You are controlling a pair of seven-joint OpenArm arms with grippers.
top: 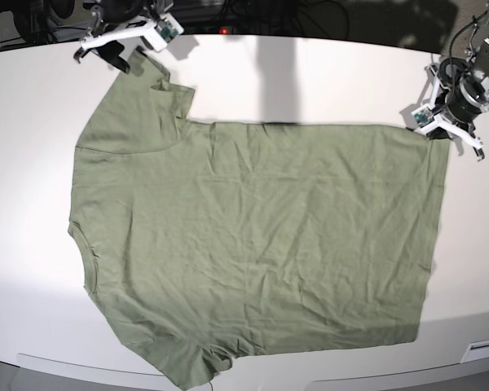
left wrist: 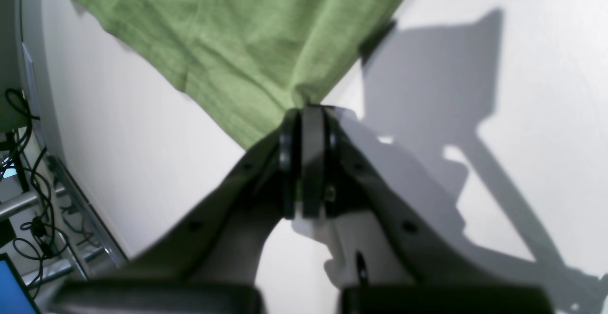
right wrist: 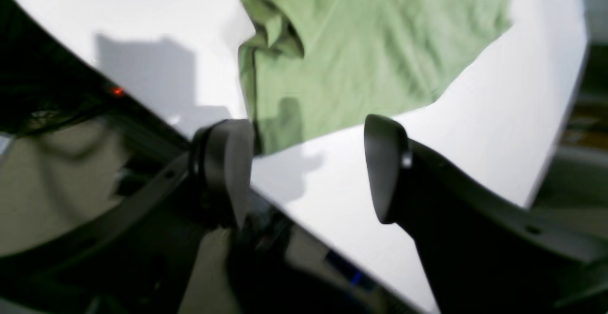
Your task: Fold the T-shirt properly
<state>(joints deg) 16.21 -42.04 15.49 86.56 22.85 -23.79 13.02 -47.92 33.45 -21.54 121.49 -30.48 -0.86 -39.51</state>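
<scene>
The sage-green T-shirt [top: 253, 236] lies spread flat on the white table [top: 310, 77], neck to the left and hem to the right. My left gripper [top: 437, 130] is at the hem's far right corner. In the left wrist view its fingers [left wrist: 308, 114] are pressed together on that corner of the T-shirt [left wrist: 237, 38]. My right gripper [top: 129, 54] hovers at the far left sleeve. In the right wrist view it [right wrist: 306, 162] is open, and the sleeve edge of the T-shirt [right wrist: 361, 43] lies on the table below the fingers.
The table's far edge runs just behind the right gripper. Cables and a metal frame [left wrist: 38, 209] lie beyond the table edge beside the left arm. A dark area with a red light [right wrist: 117, 91] sits past the table edge in the right wrist view.
</scene>
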